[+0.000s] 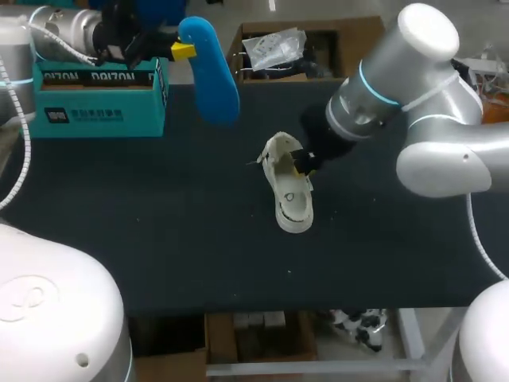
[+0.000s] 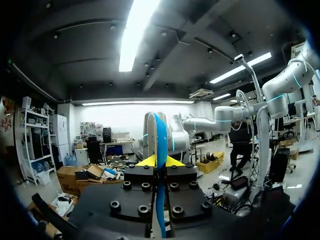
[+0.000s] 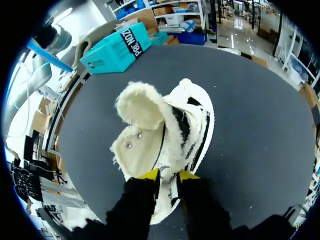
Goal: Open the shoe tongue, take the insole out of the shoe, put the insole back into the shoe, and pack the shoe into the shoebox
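Observation:
A blue insole (image 1: pixel 211 72) hangs in the air beside the teal shoebox (image 1: pixel 95 99), at the back left of the table. My left gripper (image 1: pixel 181 50) is shut on its upper end. In the left wrist view the insole (image 2: pixel 161 145) stands edge-on between the yellow tips of that gripper (image 2: pixel 160 161). A white fleece-lined shoe (image 1: pixel 290 195) lies mid-table with its tongue folded open. My right gripper (image 1: pixel 302 165) is at its rim. In the right wrist view the shoe (image 3: pixel 150 130) lies ahead of the right gripper (image 3: pixel 168 175), whose tips are parting at the shoe's side rim.
An open cardboard box (image 1: pixel 318 48) holding a plastic bag stands behind the table's back edge. The teal shoebox (image 3: pixel 117 47) sits far beyond the shoe in the right wrist view. Bare dark tabletop (image 1: pixel 159 223) lies in front of and left of the shoe.

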`<act>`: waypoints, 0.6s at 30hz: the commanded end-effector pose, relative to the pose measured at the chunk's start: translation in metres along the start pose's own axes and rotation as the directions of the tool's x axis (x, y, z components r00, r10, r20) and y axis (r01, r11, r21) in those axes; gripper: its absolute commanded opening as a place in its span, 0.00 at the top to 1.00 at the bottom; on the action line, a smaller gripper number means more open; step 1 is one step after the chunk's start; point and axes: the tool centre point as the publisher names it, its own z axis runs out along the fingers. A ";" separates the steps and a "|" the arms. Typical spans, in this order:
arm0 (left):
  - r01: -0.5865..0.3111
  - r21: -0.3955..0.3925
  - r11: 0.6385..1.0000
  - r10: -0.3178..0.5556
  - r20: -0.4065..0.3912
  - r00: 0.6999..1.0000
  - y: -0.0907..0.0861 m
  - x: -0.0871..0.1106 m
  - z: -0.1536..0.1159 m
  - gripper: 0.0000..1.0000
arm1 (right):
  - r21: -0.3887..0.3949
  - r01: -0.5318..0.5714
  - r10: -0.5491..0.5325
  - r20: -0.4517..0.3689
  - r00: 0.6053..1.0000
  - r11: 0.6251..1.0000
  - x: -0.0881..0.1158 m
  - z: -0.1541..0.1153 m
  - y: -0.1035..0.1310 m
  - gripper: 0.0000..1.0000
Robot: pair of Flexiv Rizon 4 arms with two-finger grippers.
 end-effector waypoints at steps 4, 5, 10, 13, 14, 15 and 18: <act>0.006 0.022 1.000 -0.006 0.019 1.000 0.000 0.017 0.009 1.00 | -0.060 0.012 -0.011 0.010 1.000 0.998 -0.007 -0.023 -0.014 0.00; 0.022 0.028 0.999 -0.024 0.044 0.999 0.000 0.020 0.011 1.00 | -0.065 0.024 -0.024 0.007 1.000 0.998 -0.007 -0.027 -0.015 0.00; 0.089 0.017 0.996 -0.090 0.101 0.991 -0.002 0.025 0.013 1.00 | -0.066 0.036 -0.036 -0.005 0.999 0.997 -0.008 -0.031 -0.016 0.00; 0.089 0.017 0.996 -0.090 0.101 0.991 -0.002 0.025 0.013 1.00 | -0.066 0.036 -0.036 -0.005 0.999 0.997 -0.008 -0.031 -0.016 0.00; 0.089 0.017 0.996 -0.090 0.101 0.991 -0.002 0.025 0.013 1.00 | -0.066 0.036 -0.036 -0.005 0.999 0.997 -0.008 -0.031 -0.016 0.00; 0.089 0.017 0.996 -0.090 0.101 0.991 -0.002 0.025 0.013 1.00 | -0.066 0.036 -0.036 -0.005 0.999 0.997 -0.008 -0.031 -0.016 0.00; 0.089 0.017 0.996 -0.090 0.101 0.991 -0.002 0.025 0.013 1.00 | -0.066 0.036 -0.036 -0.005 0.999 0.997 -0.008 -0.031 -0.016 0.00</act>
